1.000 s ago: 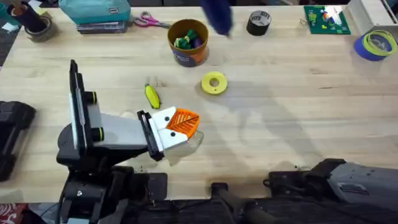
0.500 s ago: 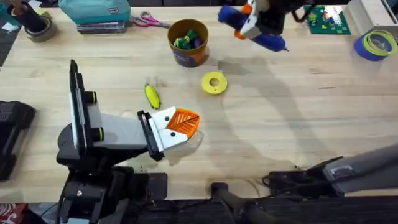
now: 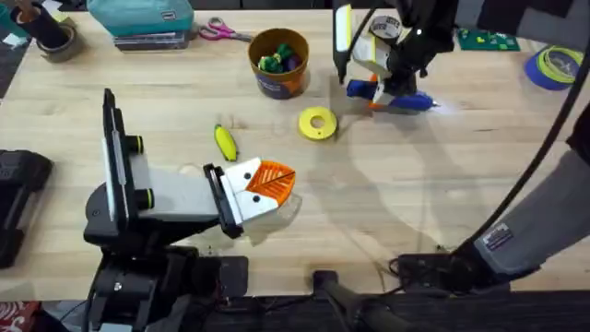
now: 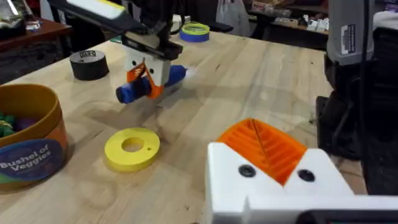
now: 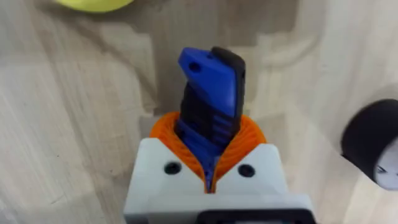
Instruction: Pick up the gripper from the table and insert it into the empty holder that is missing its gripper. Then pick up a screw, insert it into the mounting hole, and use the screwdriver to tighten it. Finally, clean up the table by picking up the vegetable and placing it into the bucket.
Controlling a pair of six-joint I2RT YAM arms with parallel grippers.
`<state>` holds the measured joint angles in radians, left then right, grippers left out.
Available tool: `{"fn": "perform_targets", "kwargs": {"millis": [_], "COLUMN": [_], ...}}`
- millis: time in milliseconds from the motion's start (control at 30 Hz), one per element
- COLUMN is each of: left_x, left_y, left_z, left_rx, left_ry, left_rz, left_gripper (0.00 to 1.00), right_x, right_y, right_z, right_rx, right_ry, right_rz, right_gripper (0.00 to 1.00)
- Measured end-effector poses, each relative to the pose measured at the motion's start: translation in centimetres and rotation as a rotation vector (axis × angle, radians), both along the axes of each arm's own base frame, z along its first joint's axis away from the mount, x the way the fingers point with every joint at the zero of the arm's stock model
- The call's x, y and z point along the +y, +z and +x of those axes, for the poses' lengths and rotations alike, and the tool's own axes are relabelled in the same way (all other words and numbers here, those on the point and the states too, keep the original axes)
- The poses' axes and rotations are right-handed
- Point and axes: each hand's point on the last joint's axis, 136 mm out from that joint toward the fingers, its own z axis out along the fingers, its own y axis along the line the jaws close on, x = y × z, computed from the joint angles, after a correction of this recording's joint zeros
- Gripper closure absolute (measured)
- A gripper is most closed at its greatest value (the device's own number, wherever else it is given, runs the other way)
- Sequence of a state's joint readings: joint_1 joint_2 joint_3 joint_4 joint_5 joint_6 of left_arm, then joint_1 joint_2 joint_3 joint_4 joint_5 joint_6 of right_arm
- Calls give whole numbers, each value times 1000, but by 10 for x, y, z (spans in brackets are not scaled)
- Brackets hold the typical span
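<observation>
My right gripper (image 3: 376,92) reaches across the far side of the table and is shut on the blue screwdriver (image 3: 415,101). It holds the screwdriver level, just above the wood. In the right wrist view the screwdriver (image 5: 211,93) sits pinched between the orange pads (image 5: 249,140). The left wrist view shows that same gripper (image 4: 146,78) and screwdriver (image 4: 129,93) beyond the yellow tape ring. The yellow vegetable (image 3: 225,141) lies on the table just beyond my left gripper (image 3: 277,180), which is shut with nothing in it. The bucket (image 3: 278,63) stands at the back with toy vegetables in it. The loose gripper, the holder and the screw are out of view.
A yellow tape ring (image 3: 317,124) lies between the bucket and the screwdriver. A black tape roll (image 4: 87,63) stands behind the right gripper. Scissors (image 3: 221,32), a teal box (image 3: 138,18) and a blue tape roll (image 3: 558,66) line the far edge.
The right arm has brought the screwdriver from the far edge down toward the table, near the yellow tape ring. The left arm has not moved.
</observation>
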<state>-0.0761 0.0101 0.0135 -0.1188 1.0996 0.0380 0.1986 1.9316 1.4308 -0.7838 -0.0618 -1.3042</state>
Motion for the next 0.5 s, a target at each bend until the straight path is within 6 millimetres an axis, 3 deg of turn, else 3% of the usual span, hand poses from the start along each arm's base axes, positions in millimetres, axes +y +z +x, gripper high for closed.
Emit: {"fn": "perform_targets", "kwargs": {"millis": [133,167,200,267,300,400,500], "left_x": [0,0,0,0,0,0,0], "left_y": [0,0,0,0,0,0,2], "left_z": [0,0,0,0,0,0,1], "left_rx": [0,1,-5,-6,-3,-4,-16], "left_ry": [0,0,0,0,0,0,5], "left_rz": [0,0,2,2,1,2,0], "left_gripper": [997,997,822,499,58,16,16], "right_x": [-2,-2,-3,-3,-3,-3,-2], "right_y": [-4,-3,-3,-3,1,15,45], "right_z": [-3,-2,-2,-1,-1,1,3], "right_rx": [5,3,-2,-4,-12,-46,-116], "right_ry": [18,19,28,30,33,2,-48], "right_rz": [-13,-15,-22,-23,-22,-12,15], "right_gripper": [968,883,410,120,8,5,5]}}
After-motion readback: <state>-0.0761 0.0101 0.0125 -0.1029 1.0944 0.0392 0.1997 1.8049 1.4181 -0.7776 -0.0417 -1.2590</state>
